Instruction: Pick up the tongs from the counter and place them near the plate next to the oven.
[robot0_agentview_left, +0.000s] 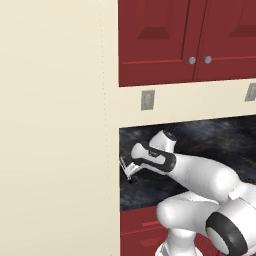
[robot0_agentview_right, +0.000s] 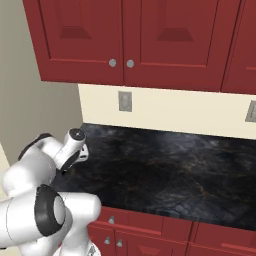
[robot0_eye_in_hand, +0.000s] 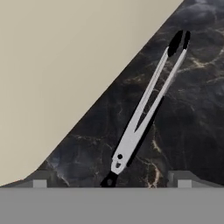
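The silver tongs (robot0_eye_in_hand: 127, 146) lie flat on the black marbled counter (robot0_eye_in_hand: 192, 122), their dark tips pointing away from the hand and their hinge end between my fingertips. My gripper (robot0_eye_in_hand: 111, 181) hovers just above that hinge end, open, with one finger on each side and nothing held. In the left base view the gripper (robot0_agentview_left: 130, 169) points down at the counter's (robot0_agentview_left: 210, 140) far left end, close to the wall. The plate and the oven are out of view.
A tall cream wall panel (robot0_agentview_left: 60, 125) borders the counter on the left, right beside the tongs. Dark red upper cabinets (robot0_agentview_right: 125, 35) hang overhead, with a wall outlet (robot0_agentview_right: 125, 101) beneath them. The counter (robot0_agentview_right: 170, 170) stretches away to the right.
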